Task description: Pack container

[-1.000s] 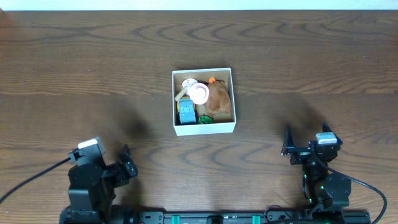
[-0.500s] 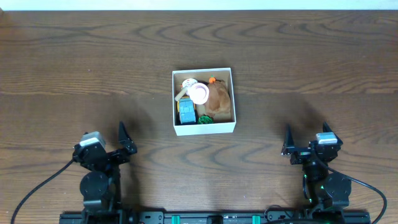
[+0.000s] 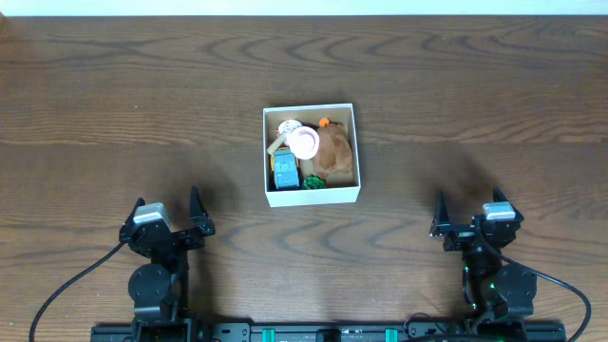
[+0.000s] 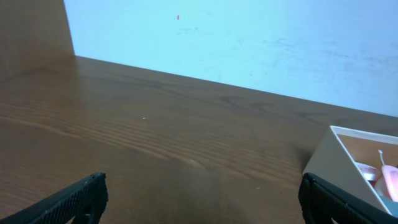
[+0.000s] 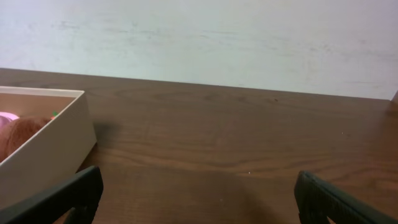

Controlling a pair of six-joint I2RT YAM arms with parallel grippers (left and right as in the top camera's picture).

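The container (image 3: 313, 196), a square white cardboard box with a brown inside, sits at the middle of the table. It holds several small toys: a brown plush (image 3: 332, 152), a pink-and-white round piece (image 3: 304, 142), a blue toy (image 3: 284, 170) and a green bit (image 3: 313, 181). My left gripper (image 3: 173, 216) is open and empty near the front left edge. My right gripper (image 3: 467, 213) is open and empty near the front right edge. The box shows at the right edge of the left wrist view (image 4: 339, 152) and at the left of the right wrist view (image 5: 53, 146).
The dark wooden table (image 3: 475, 85) runs to a pale wall at the back (image 5: 205, 37). Black cables trail from both grippers at the front edge (image 3: 57, 280).
My left arm has reached out and settled at the front left, its gripper shifting away from the front edge. The right arm and the box have not moved.
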